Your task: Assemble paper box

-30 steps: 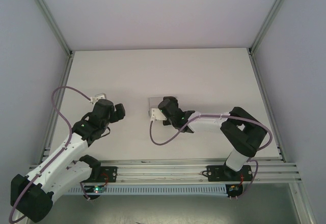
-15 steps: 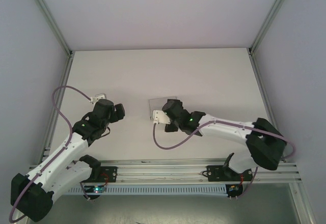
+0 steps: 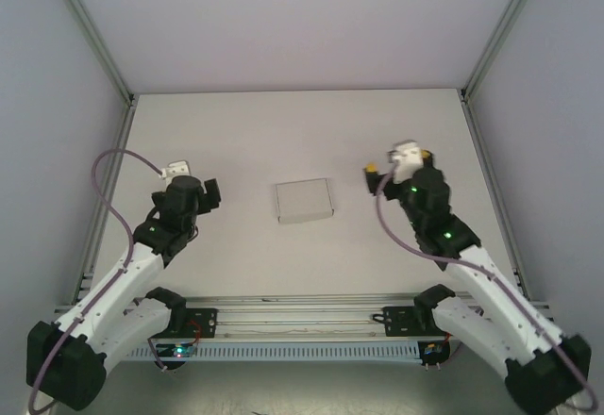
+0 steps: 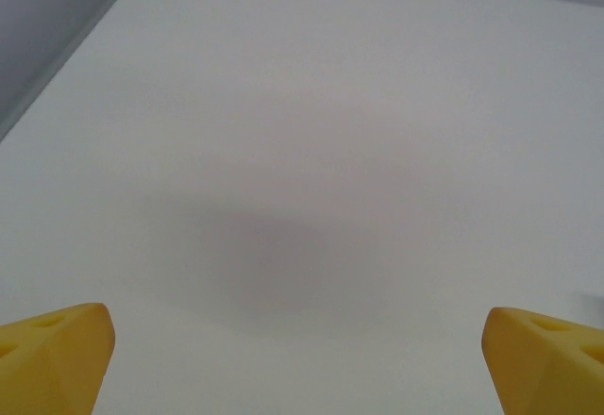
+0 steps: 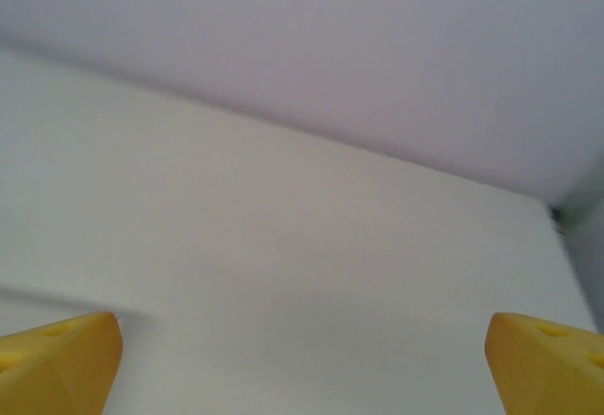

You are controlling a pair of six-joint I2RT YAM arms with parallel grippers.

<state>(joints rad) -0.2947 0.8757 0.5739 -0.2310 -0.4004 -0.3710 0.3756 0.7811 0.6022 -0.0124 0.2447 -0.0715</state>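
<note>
The left arm (image 3: 113, 288) and the right arm (image 3: 491, 283) each combine white link shells with black joint housings. A mauve cable (image 3: 97, 184) loops outside each arm. Black base blocks (image 3: 193, 323) carry red wiring. Green indicator lamps (image 3: 412, 189) mark the right arm. The fingertips (image 4: 57, 349) are yellow wedges with small recesses.

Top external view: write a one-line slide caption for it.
Small white paper box rests on the table between the open left gripper and open right gripper, untouched.
</note>
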